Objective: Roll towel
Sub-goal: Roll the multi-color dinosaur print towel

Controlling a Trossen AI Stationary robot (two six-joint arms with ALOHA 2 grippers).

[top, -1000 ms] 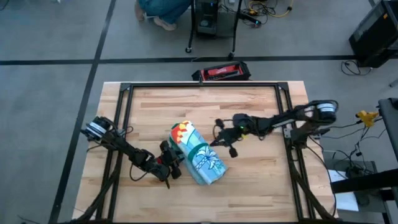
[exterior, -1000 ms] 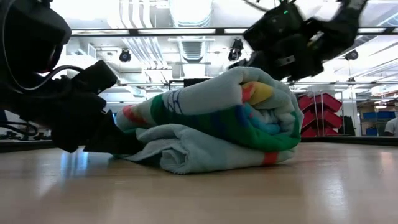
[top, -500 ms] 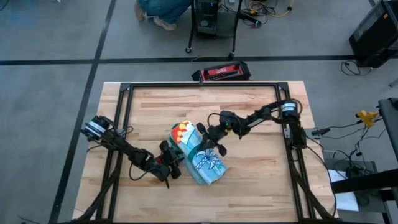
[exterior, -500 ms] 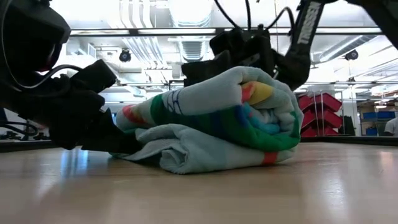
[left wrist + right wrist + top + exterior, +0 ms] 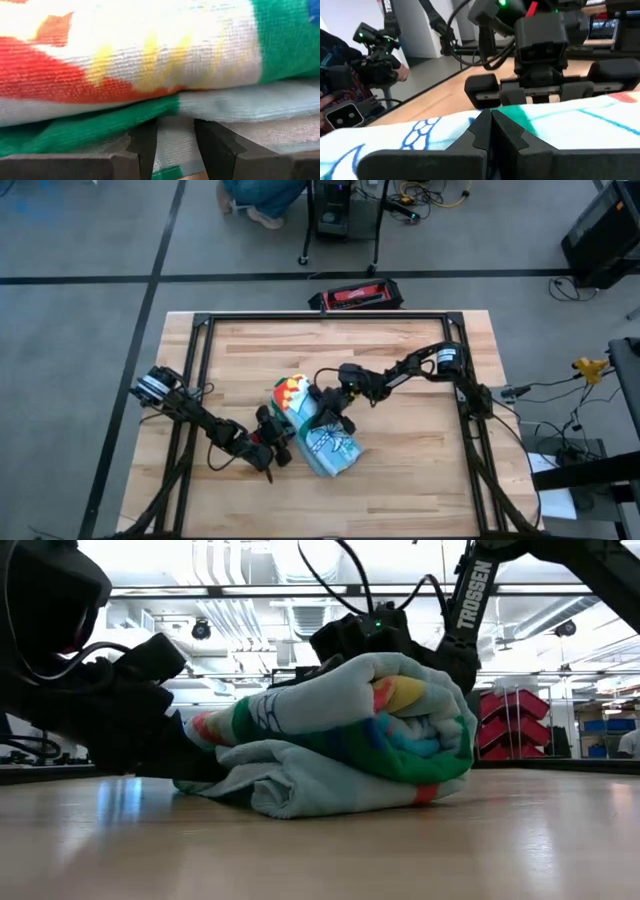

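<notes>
The towel (image 5: 320,438) lies near the table's middle as a thick roll, pale blue with green, red and yellow print, resting on its underside (image 5: 330,802). My left gripper (image 5: 283,442) is at the roll's left side, low by the table, with cloth between its fingers (image 5: 145,147). My right gripper (image 5: 322,408) is shut and sits at the roll's far right side, up near its top (image 5: 490,127). In the low view it shows behind the roll (image 5: 375,635). My left gripper pinches a lower pale blue layer of the towel (image 5: 173,142) between its two fingers, under the roll's bulge. The fingers come from the table's left, slanting slightly down. The roll rests on the table. My right gripper lays its shut fingers on the roll's upper surface (image 5: 445,131), coming level from the table's right. The fingertips themselves hide the exact spot they touch.
A black frame (image 5: 320,317) runs around the wooden tabletop. A red and black case (image 5: 355,295) lies beyond the far edge. There is bare wood (image 5: 420,470) right of and in front of the roll. A person's sleeve (image 5: 332,87) shows off the table.
My right gripper has moved toward the table's left and down, turning as it went, and has come onto the roll's far right side. The roll's top has been nudged slightly toward my left gripper. The lower layers have stayed put.
</notes>
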